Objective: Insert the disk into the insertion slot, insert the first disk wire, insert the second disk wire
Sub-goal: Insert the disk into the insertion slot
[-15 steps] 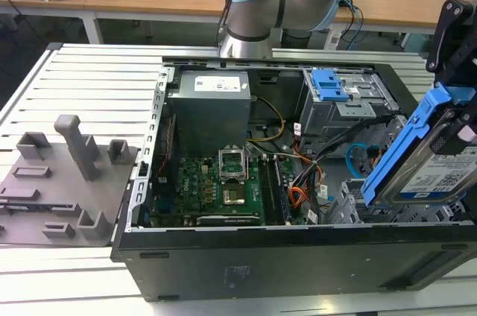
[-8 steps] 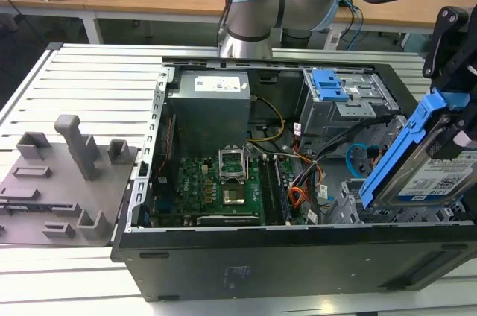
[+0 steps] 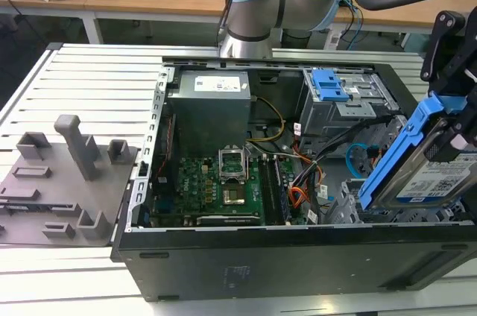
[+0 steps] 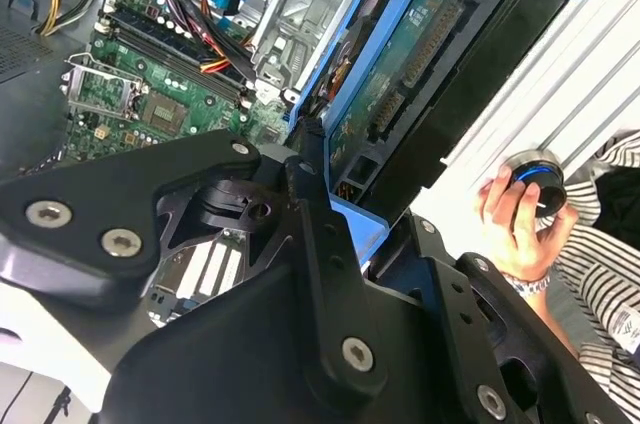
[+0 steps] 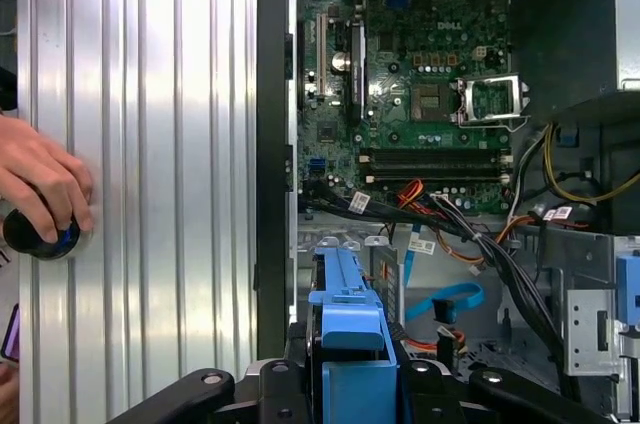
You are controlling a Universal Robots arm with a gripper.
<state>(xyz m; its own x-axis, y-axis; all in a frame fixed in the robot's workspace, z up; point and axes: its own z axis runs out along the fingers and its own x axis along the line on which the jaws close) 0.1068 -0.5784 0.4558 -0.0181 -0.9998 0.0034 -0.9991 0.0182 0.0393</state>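
The gripper [image 3: 456, 133] pinches the disk [image 3: 426, 179] and holds it tilted in the air over the open computer case [image 3: 298, 256]. The slot [image 3: 344, 206] lies below the gripper, near the disk's lower corner. The light-blue wire [image 3: 356, 153] loops just beyond the slot, toward the motherboard [image 3: 216, 182]. In both wrist views a person's hand [image 5: 40, 176] rests on a round knob [image 5: 38, 234] outside the case, well apart from the gripper.
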